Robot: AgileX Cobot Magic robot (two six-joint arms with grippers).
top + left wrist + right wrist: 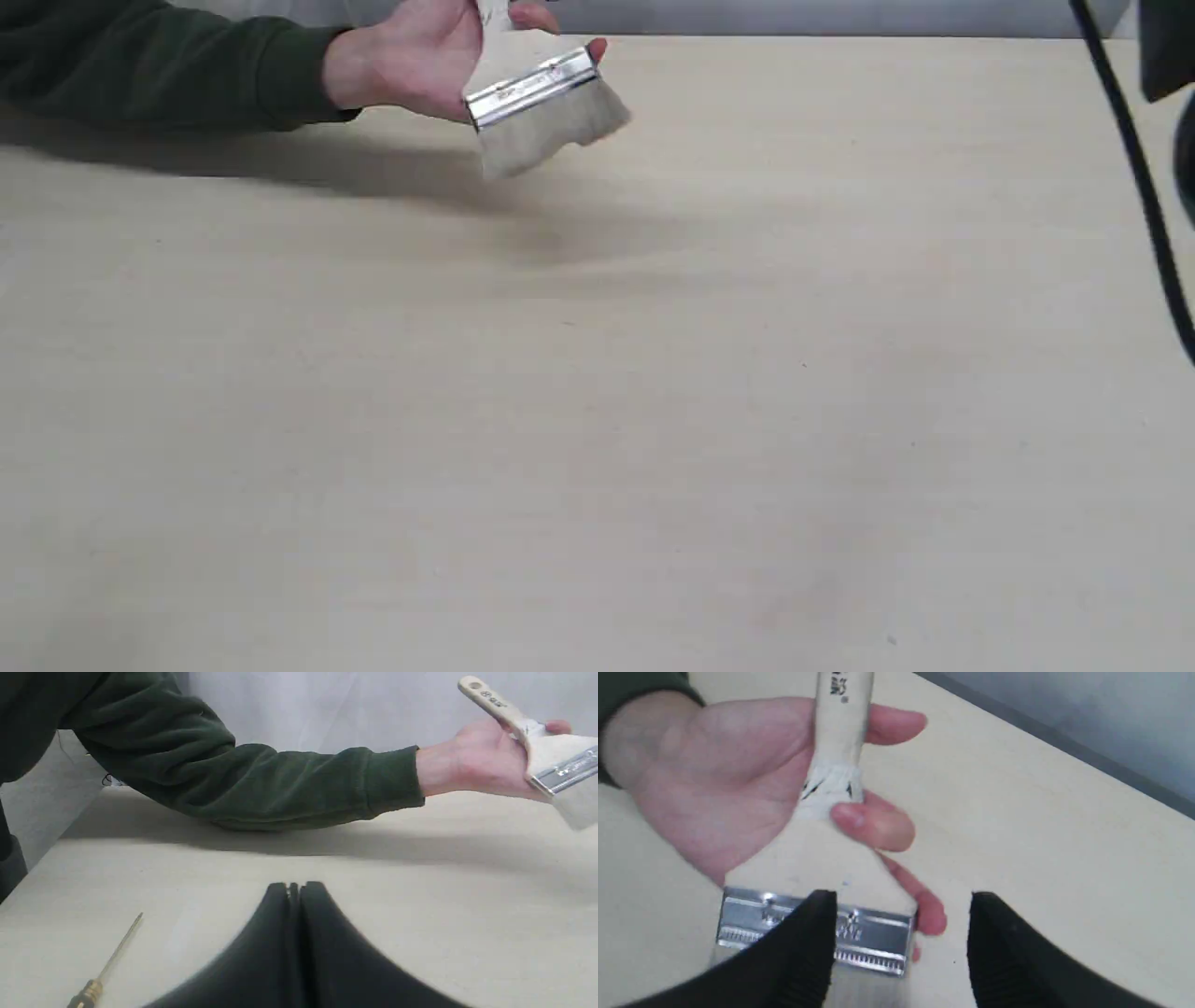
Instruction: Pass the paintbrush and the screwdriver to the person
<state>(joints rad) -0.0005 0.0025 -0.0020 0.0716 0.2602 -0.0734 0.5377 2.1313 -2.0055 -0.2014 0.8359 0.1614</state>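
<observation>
Paintbrush [541, 93]: held in the person's hand [411, 56] above the desk [597, 420]. Right fingers [803, 947] were half open and empty, near its ferrule.
Screwdriver [105, 970]: lay on the desk beside the left fingers [280, 933] — pressed together, empty.
Risk — the slim shaft could roll or slip from a hurried pinch.

Paintbrush [532, 86] in person's hand [411, 61] (bristles downward), screwdriver [91, 990] flat on table [420, 905]

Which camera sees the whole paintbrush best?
The left wrist view: the paintbrush shows from its handle hole down to the bristles. The exterior view cuts off the handle's end, and the right wrist view crops both ends.
</observation>
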